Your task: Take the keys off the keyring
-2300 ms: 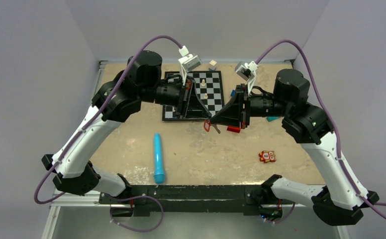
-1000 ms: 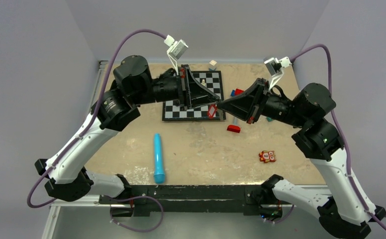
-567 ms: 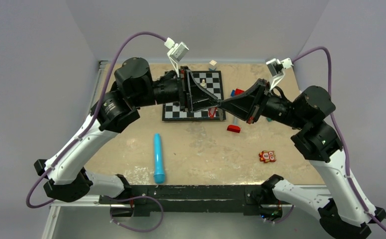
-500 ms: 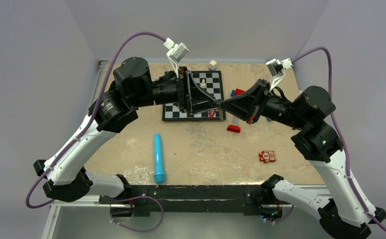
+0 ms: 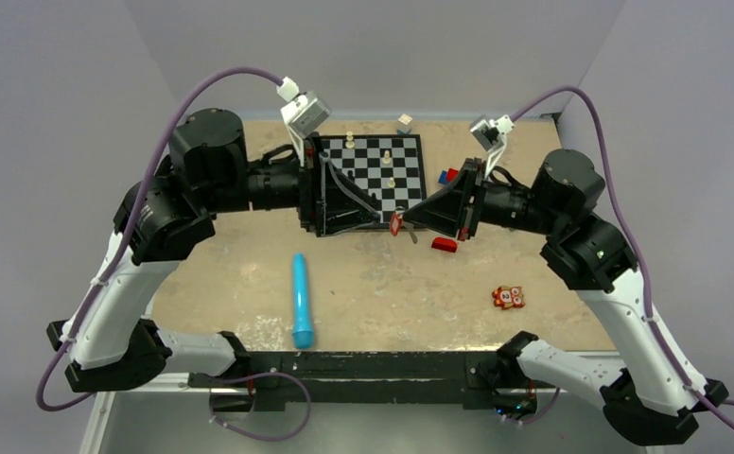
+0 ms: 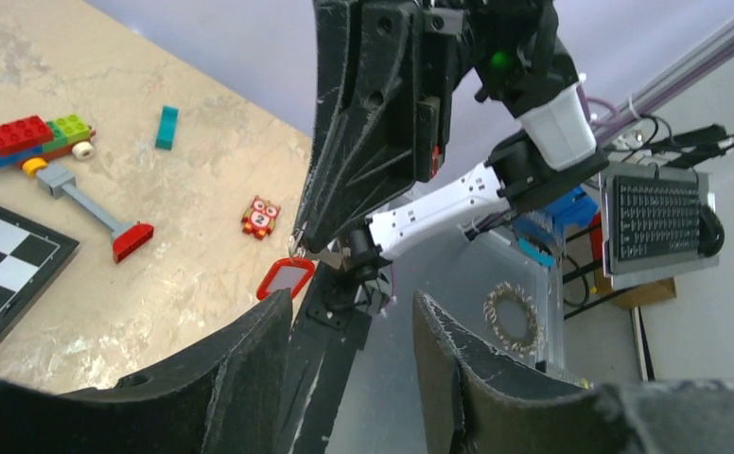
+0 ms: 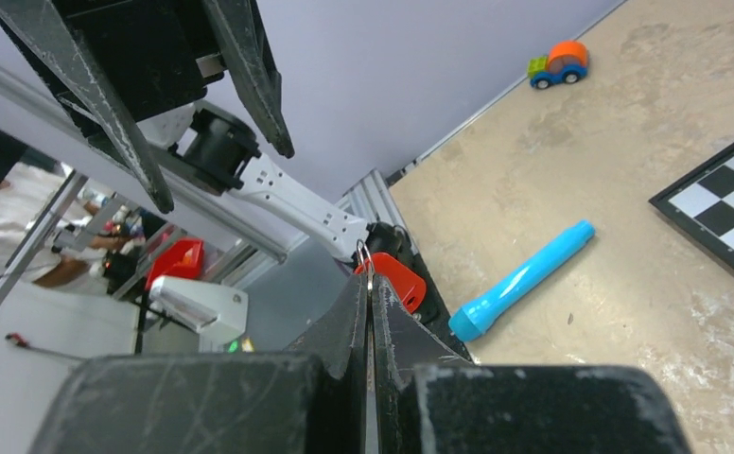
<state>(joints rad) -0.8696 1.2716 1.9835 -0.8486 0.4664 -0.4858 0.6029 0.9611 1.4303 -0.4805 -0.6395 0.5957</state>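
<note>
The keyring (image 5: 396, 224) is a small red tag with a thin metal ring, held in the air in front of the chessboard. My right gripper (image 5: 404, 221) is shut on it. In the right wrist view the ring (image 7: 366, 257) sticks out between the closed jaws of the right gripper (image 7: 368, 284), with the red tag (image 7: 396, 281) just beyond. My left gripper (image 5: 378, 218) stands open a little to the left, with nothing between its fingers. In the left wrist view the tag (image 6: 286, 279) hangs past the left gripper's (image 6: 354, 326) spread fingers. I cannot make out the keys in any view.
A chessboard (image 5: 403, 180) with white pieces lies at the back. A blue cylinder (image 5: 302, 299) lies near the front. A red block-headed toy (image 5: 444, 244), an orange square toy (image 5: 507, 297) and coloured bricks (image 6: 23, 142) lie on the right. A toy car (image 7: 557, 61) stands far left.
The left gripper has opened, let go of the keyring and drawn back to the left. The right gripper is still shut on the ring.
</note>
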